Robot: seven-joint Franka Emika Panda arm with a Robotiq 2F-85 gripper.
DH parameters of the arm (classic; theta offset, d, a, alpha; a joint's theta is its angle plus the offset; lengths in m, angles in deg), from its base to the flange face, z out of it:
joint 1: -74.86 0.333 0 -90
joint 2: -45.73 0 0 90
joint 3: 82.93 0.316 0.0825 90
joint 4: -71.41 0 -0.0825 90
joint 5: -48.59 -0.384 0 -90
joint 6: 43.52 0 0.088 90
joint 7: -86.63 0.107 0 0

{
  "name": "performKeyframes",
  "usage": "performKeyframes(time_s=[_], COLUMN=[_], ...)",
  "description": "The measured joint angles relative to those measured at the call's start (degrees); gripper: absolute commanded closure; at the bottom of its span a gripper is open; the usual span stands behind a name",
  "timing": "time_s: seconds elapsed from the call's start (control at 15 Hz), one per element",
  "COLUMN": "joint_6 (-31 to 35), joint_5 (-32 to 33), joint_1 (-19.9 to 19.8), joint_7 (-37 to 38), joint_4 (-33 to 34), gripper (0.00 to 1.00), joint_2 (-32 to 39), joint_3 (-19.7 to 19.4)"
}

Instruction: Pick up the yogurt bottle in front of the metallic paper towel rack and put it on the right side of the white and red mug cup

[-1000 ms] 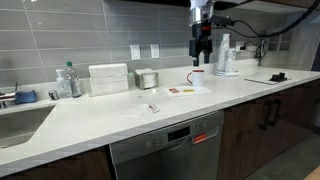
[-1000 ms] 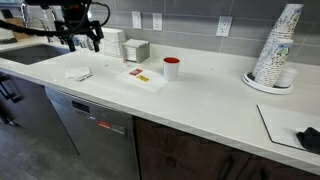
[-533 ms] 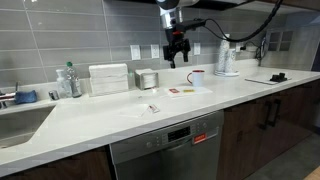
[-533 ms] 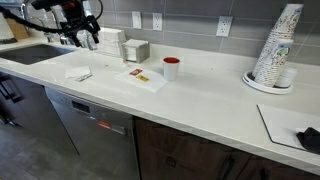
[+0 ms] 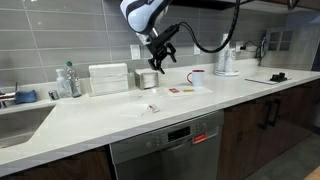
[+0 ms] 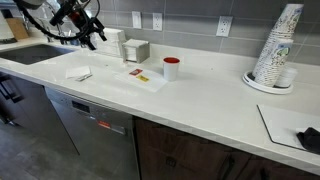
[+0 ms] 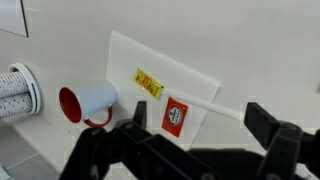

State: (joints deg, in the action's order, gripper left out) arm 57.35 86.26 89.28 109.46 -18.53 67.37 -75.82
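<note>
My gripper (image 5: 157,62) hangs above the counter near the metallic paper towel rack (image 5: 148,79), tilted. In an exterior view it (image 6: 90,38) is left of the rack (image 6: 136,50). In the wrist view the gripper (image 7: 200,125) is open and empty, its fingers (image 7: 262,120) wide apart over a white sheet (image 7: 180,75) with small packets. The white and red mug cup (image 5: 196,76) stands on the counter and shows in both other views (image 6: 171,67) (image 7: 85,103). I cannot make out the yogurt bottle in any view.
A white box (image 5: 108,78) and a clear bottle (image 5: 70,80) stand at the wall near the sink (image 5: 20,120). A crumpled wrapper (image 6: 78,73) lies near the front edge. A stack of paper cups (image 6: 275,50) and a dark pad (image 6: 295,125) are at the far end.
The arm has swung along the counter from in front of the mug to beside the metallic rack. The gripper has tilted. Nothing on the counter has moved.
</note>
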Motion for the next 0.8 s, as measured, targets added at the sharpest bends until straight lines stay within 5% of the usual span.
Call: performKeyframes(time_s=[0.8], joint_6=[-1.82], joint_5=[4.93], joint_1=[2.53], joint_7=[0.95], joint_4=[7.57], gripper=[0.00], joint_2=[5.79], joint_3=[-1.91])
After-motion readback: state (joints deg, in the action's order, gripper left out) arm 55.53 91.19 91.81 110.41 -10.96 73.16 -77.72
